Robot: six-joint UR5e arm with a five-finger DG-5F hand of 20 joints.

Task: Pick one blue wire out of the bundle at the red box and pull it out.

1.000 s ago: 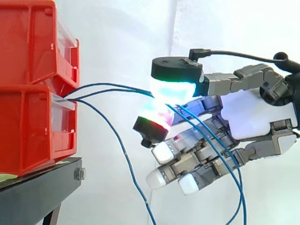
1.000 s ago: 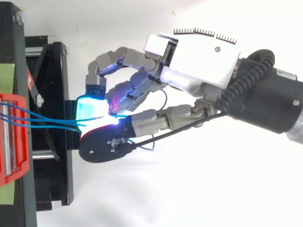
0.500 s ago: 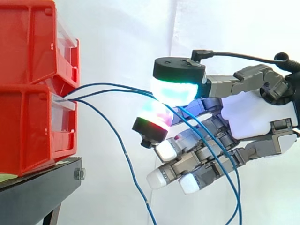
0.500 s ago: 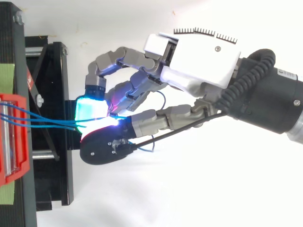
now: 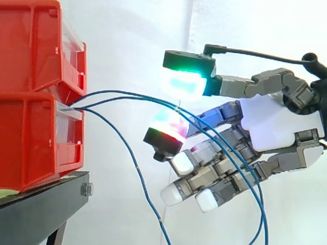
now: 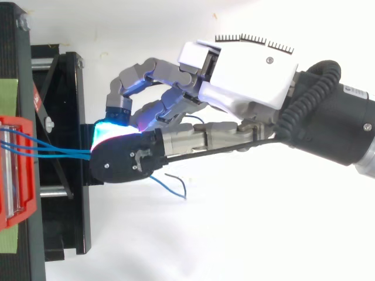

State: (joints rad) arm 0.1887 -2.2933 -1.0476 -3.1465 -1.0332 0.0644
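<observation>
White curtain (image 5: 127,41) fills the backdrop, and two stacked red bins (image 5: 30,102) of smooth moulded plastic sit at the left on a black stand (image 5: 41,209). The stand carries a strip of green tape (image 6: 9,93) in the top view. Thin blue wires (image 5: 117,92) come out at the clear front panel (image 5: 69,132) of the lower bin. Two of them arc rightward across open air, while a third wire (image 5: 135,166) droops steeply down toward the bottom edge. Nothing stands between the bins and the hand (image 5: 276,122), a grey jointed build with a white palm shell. Its thumb pad (image 5: 183,84), glowing green and cyan under a black cap, sits above a finger pad (image 5: 166,127) lit red and green. In the side view a clear gap shows between these two pads. The two arcing wires run through that gap, just over the finger pad, then trail down past the lower white fingertips (image 5: 181,163), which are loosely bent and hold nothing. So the hand is released, not pinching the wires. A loose wire end (image 6: 173,186) curls beneath the thumb in the top view.
</observation>
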